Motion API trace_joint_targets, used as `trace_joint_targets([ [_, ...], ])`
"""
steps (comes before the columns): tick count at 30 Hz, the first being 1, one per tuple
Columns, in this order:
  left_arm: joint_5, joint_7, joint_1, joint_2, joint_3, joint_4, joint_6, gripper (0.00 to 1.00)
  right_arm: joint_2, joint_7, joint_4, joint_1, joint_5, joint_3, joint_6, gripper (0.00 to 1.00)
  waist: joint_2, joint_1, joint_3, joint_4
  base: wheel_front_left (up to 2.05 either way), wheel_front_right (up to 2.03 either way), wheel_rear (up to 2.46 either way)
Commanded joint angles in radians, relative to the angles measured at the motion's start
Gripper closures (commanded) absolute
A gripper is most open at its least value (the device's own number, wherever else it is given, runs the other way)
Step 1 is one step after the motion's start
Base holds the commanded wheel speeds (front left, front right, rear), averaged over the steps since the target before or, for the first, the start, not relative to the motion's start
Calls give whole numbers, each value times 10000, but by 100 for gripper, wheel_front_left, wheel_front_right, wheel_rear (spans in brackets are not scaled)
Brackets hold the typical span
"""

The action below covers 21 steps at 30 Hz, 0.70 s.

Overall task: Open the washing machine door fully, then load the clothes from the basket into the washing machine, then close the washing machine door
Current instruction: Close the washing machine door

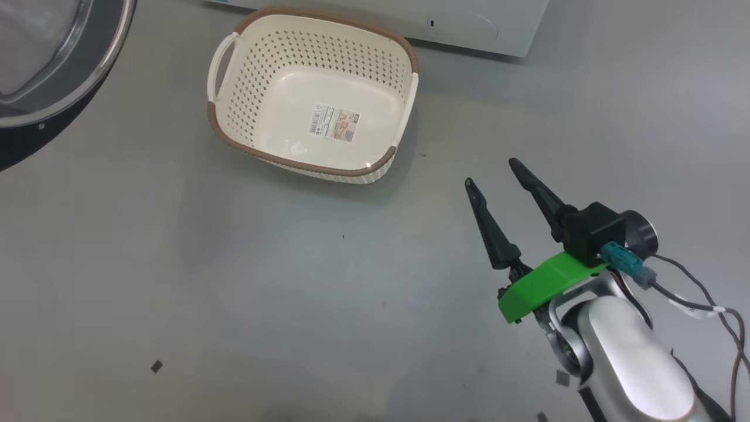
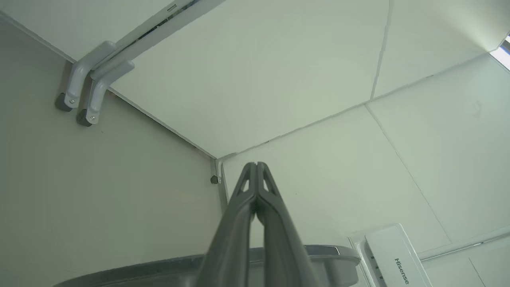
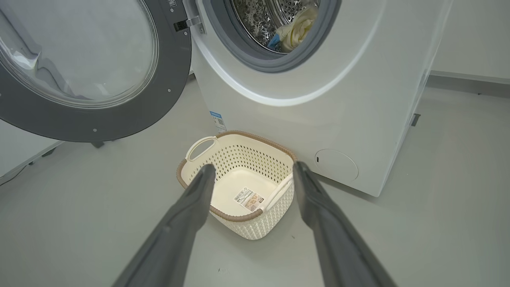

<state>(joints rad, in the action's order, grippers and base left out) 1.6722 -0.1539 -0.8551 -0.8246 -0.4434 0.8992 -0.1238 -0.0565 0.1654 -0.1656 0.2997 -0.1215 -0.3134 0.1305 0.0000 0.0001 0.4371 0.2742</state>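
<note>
Two grippers free, R gripper (image 1: 491, 172) spread wide w/ nothing held, L gripper (image 2: 257, 163) pinched shut & empty; washing machine door (image 3: 79, 59) hangs open upper left, prob. stiff, hinged, glass-heavy, so push black frame (image 3: 171, 91) opp. hinge.

"Hisense" stands in dark letters on a white panel (image 2: 388, 255) in the left wrist view, while the paper label (image 1: 334, 123) on the basket (image 1: 246, 99) floor seemingly carries a barcode, too small to read.
</note>
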Motion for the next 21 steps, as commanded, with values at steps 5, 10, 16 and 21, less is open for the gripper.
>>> trace_joint_targets([
  [5,127,-885,-313,-1142,-179,781,-68,100,63,145,414,195,87,-197,2,0,0,-1,190,-357,0,0,0],
  [10,-28,-1294,-779,-1214,89,1507,-68,100,63,165,482,208,116,-182,2,0,0,-1,325,-530,0,0,0],
  [16,-352,-1347,-1253,-1259,400,2047,-68,100,63,188,544,215,161,-173,2,0,0,-1,460,-703,0,0,0],
  [21,-495,-1370,-1506,-1300,518,2270,-69,100,63,180,590,212,200,-150,2,0,0,-1,498,-836,0,0,0],
])
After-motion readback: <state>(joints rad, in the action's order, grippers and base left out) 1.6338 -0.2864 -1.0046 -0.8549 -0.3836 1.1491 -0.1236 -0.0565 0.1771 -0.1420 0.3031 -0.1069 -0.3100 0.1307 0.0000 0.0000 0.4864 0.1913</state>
